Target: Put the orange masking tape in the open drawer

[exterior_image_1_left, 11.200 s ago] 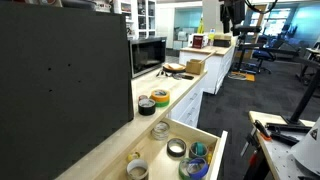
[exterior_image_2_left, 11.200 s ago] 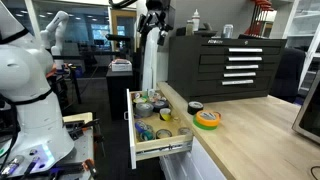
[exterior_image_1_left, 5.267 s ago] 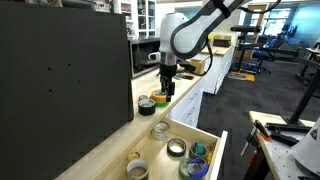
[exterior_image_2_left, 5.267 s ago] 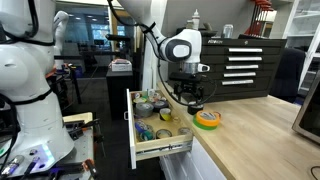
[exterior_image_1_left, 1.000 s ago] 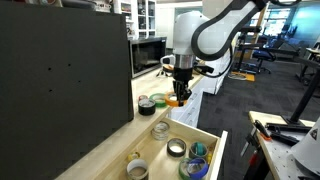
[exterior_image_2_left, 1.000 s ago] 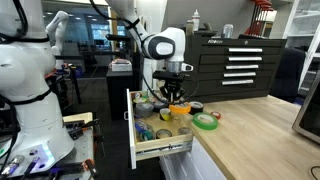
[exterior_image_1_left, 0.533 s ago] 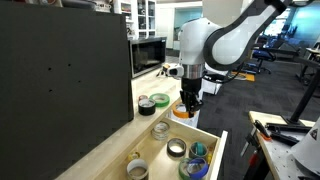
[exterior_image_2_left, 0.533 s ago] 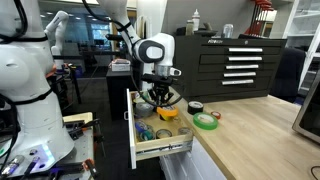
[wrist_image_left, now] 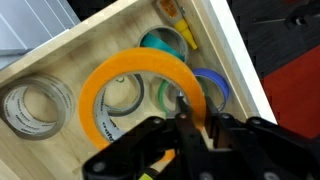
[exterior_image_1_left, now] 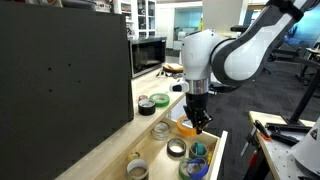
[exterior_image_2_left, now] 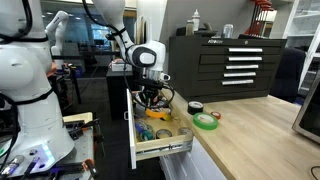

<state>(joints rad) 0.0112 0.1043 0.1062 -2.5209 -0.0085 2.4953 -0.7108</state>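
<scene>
Since the drawer (wrist_image_left: 95, 42) already holds several rolls (wrist_image_left: 35, 100), the orange tape (wrist_image_left: 135, 62), pinched by its rim between the fingers (wrist_image_left: 186, 122) above the drawer's inside, is best lowered onto bare wood before release.

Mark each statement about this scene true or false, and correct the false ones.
1. The pincer holds the orange tape. True.
2. The orange tape lies on the counter. False: it hangs in the pincer over the drawer.
3. The drawer is shut. False: it is pulled open, with other rolls inside.
4. A green roll lies on the counter. True.
5. A blue roll lies in the drawer. True.
</scene>
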